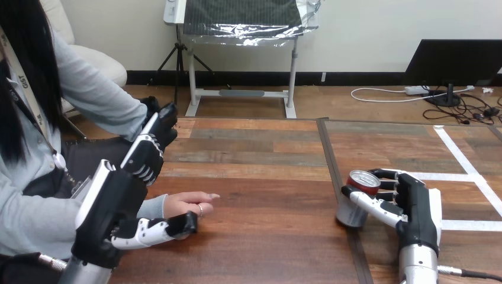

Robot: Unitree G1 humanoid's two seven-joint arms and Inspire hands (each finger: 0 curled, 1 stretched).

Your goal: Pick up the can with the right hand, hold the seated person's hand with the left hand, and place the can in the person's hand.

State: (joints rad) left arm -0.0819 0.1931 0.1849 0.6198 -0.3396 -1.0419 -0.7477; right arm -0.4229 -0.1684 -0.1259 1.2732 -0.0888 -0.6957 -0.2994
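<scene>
One can, two robot hands, one person's hand, one table.

You have a single can (362,180) standing on the one wooden table (266,177). Of your two hands, one, the right hand (417,207), is right at the can, touching its right side. The other, the left hand (118,201), is well off to the can's left. One person's hand (186,204) lies between them, far nearer the left hand than the can.

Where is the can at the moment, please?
In the head view the can stands on the table at right, the right hand curled round it, far from the person's hand at left.
</scene>
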